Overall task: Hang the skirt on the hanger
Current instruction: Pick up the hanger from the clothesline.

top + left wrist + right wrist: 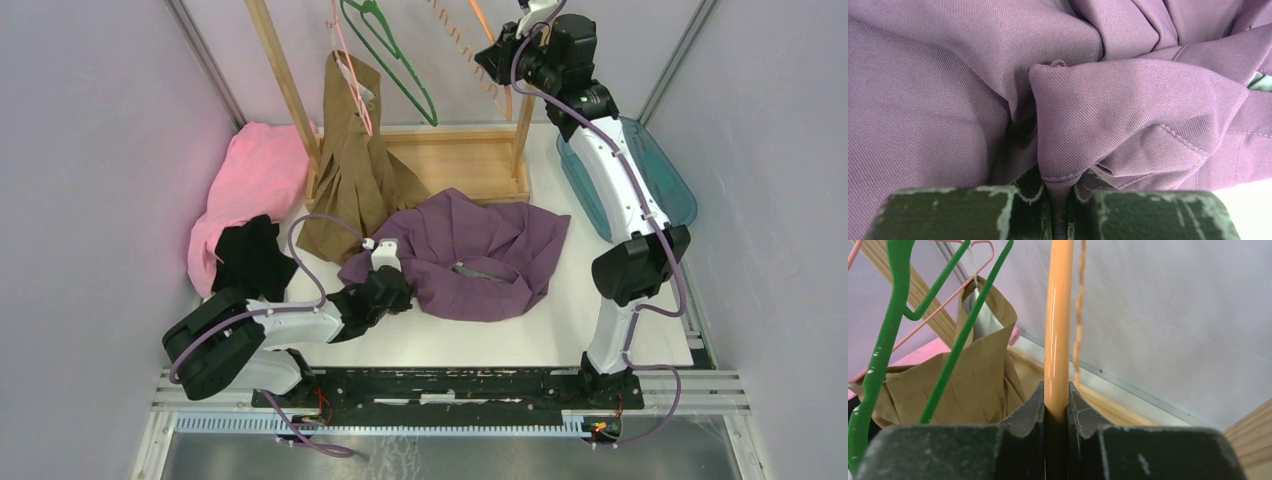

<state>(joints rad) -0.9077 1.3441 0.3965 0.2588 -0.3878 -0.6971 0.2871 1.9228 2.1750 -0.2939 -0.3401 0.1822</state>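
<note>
A purple skirt [480, 255] lies crumpled on the white table in front of the wooden rack. My left gripper [398, 290] is low at the skirt's left edge, shut on a fold of the purple fabric [1108, 115]; its jaws pinch the hem at the bottom of the left wrist view. My right gripper [508, 45] is raised at the rack's right post, shut on an orange hanger [1057, 320], whose bar runs up between the fingers. The orange hanger [490, 50] hangs from the rack's top right.
A wooden rack [470, 165] stands at the back with a green hanger [395, 60] and a pink hanger [350, 70] carrying a brown garment [350, 170]. Pink cloth [250, 185] and black cloth [252, 258] lie at the left. A teal bin [640, 170] sits at the right.
</note>
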